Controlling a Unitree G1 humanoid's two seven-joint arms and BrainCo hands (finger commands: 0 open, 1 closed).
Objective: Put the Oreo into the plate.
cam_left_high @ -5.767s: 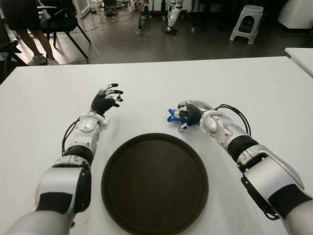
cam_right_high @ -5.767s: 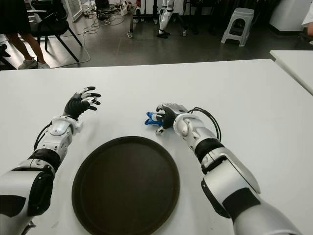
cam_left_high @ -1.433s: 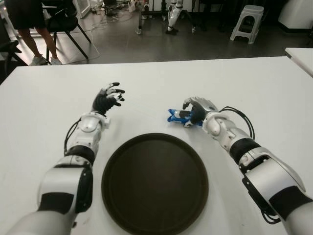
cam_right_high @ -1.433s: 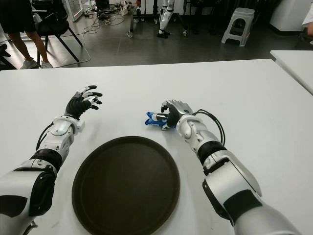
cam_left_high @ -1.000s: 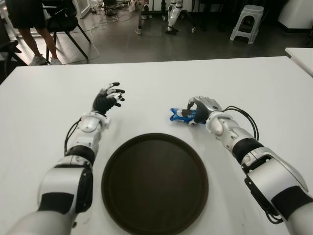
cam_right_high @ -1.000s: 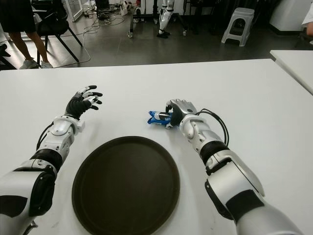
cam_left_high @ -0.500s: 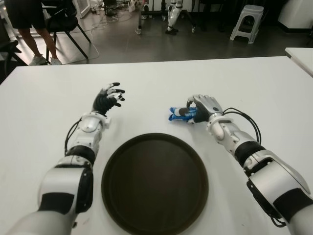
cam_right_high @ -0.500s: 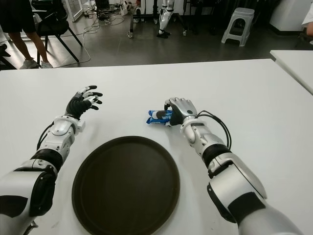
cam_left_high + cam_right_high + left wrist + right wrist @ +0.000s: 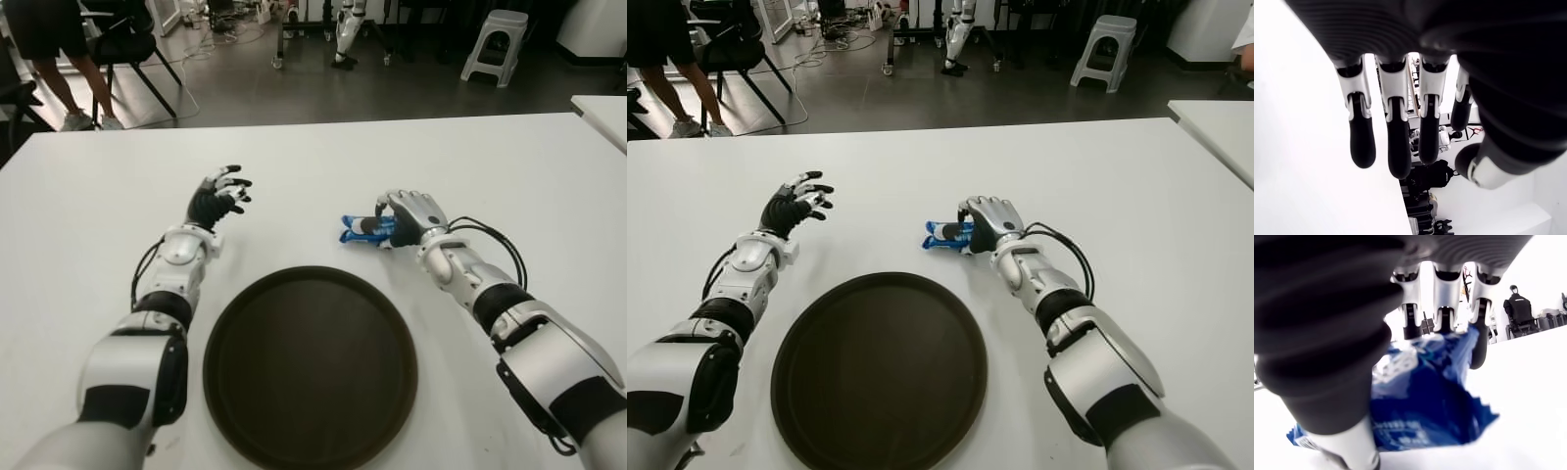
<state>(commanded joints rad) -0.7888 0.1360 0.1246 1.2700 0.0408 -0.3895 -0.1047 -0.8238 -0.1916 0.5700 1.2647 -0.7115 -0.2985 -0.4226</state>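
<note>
Right hand (image 9: 409,217) fingers (image 9: 1442,308) grasp crinkled blue foil Oreo packet (image 9: 358,229) on smooth white surface (image 9: 529,186), beyond round dark plate (image 9: 310,364). Left hand (image 9: 214,199) fingers spread, empty.

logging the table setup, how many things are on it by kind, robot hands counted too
Oreo packs: 1, blue, grasped by the right hand
Plates: 1, dark, round, nothing on it
Robot hands: 2, the left hand open, left of the pack
Total: 4

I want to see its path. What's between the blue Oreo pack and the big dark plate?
Only bare white table lies between the Oreo pack, held by the right hand, and the plate, in both eye views.
</note>
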